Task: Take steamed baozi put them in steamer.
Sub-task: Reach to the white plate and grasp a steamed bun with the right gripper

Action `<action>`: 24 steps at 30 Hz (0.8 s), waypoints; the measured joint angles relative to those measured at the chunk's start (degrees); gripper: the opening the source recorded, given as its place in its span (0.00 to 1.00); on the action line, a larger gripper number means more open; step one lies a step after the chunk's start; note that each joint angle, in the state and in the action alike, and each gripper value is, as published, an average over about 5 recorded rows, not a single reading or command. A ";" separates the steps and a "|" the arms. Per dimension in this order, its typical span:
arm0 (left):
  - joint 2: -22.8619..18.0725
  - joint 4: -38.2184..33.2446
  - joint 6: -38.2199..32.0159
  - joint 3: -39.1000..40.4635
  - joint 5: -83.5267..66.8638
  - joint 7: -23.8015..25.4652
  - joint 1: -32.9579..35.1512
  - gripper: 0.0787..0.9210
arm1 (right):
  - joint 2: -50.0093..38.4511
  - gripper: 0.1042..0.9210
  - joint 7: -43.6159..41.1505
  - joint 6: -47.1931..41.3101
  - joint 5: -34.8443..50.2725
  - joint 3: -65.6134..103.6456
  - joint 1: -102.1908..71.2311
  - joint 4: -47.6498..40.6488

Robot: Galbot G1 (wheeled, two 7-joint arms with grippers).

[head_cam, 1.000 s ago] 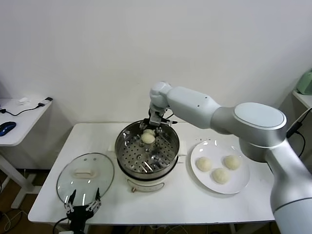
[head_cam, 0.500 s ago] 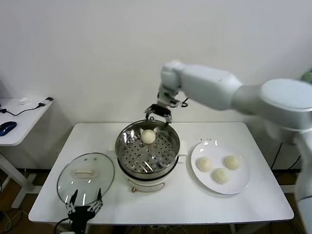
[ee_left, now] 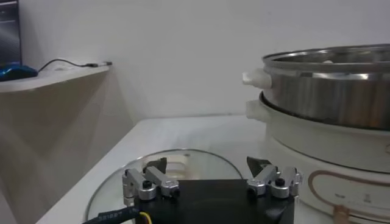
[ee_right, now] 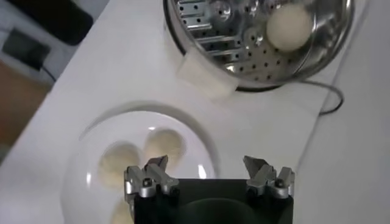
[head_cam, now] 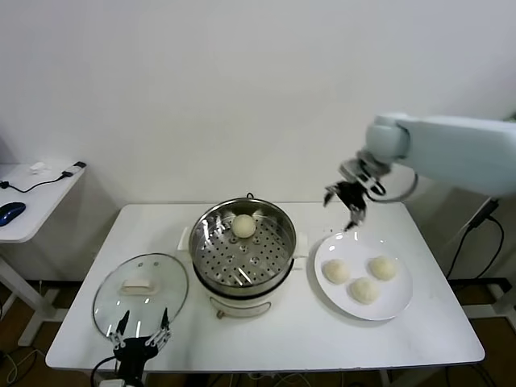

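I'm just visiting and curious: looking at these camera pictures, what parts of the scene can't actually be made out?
- Plate, right wrist view: the right gripper body covers one of the three baozi almost wholly.
- Steamer, left wrist view: seen side-on and cut by the edge, so its inside is hidden.
- Glass lid, left wrist view: the left gripper hides its near part.
- Blue object on the side table, head view: cut off by the edge; still recognisable as a computer mouse.

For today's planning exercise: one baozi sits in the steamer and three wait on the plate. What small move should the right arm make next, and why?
Probably lower the right gripper onto the nearest baozi on the white plate. Its jaws are open and empty above the plate's far edge, and the steamer holds only one baozi. The left gripper waits open near the glass lid.
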 measured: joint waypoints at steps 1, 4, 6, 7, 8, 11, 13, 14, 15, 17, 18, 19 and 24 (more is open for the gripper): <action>0.00 -0.04 0.00 -0.08 0.01 0.00 0.05 0.88 | -0.63 0.88 0.64 -1.33 0.14 0.25 -0.96 0.44; 0.03 -0.16 0.00 -0.29 0.01 0.00 0.25 0.88 | -1.98 0.88 2.37 -4.86 0.26 1.57 -4.19 1.08; 0.06 -0.22 -0.01 -0.39 0.02 -0.01 0.43 0.88 | -2.55 0.88 3.32 -6.76 0.15 2.68 -6.45 1.07; 0.07 -0.25 -0.03 -0.43 0.02 -0.03 0.53 0.88 | -2.75 0.88 3.73 -7.54 0.04 3.25 -7.55 0.96; 0.08 -0.28 -0.06 -0.46 0.02 -0.04 0.63 0.88 | -2.90 0.88 4.14 -8.28 -0.11 3.85 -8.66 0.77; 0.08 -0.32 -0.21 -0.50 0.06 -0.11 0.91 0.88 | -3.08 0.88 5.29 -10.16 -0.73 5.83 -11.98 -0.22; 0.08 -0.25 -0.35 -0.50 0.18 -0.15 1.07 0.88 | -3.03 0.88 5.95 -11.15 -1.23 7.23 -14.09 -1.11; 0.08 -0.18 -0.43 -0.49 0.28 -0.18 1.12 0.88 | -2.96 0.88 6.26 -11.59 -1.49 7.96 -15.11 -1.61; 0.07 -0.09 -0.52 -0.48 0.40 -0.21 1.15 0.88 | -2.84 0.88 6.58 -12.00 -1.75 8.68 -16.11 -2.13; 0.03 0.08 -0.66 -0.42 0.62 -0.26 1.19 0.88 | -2.48 0.88 7.19 -12.77 -2.24 10.13 -18.03 -3.21; -0.01 0.15 -0.71 -0.38 0.71 -0.28 1.19 0.88 | -2.26 0.88 7.43 -13.10 -2.45 10.84 -18.95 -3.77; -0.05 0.20 -0.73 -0.34 0.78 -0.29 1.19 0.88 | -2.01 0.88 7.64 -13.39 -2.63 11.49 -19.82 -4.31; -0.22 0.25 -0.76 -0.28 0.91 -0.32 1.30 0.88 | -0.51 0.88 8.09 -14.34 -3.37 13.73 -23.34 -7.05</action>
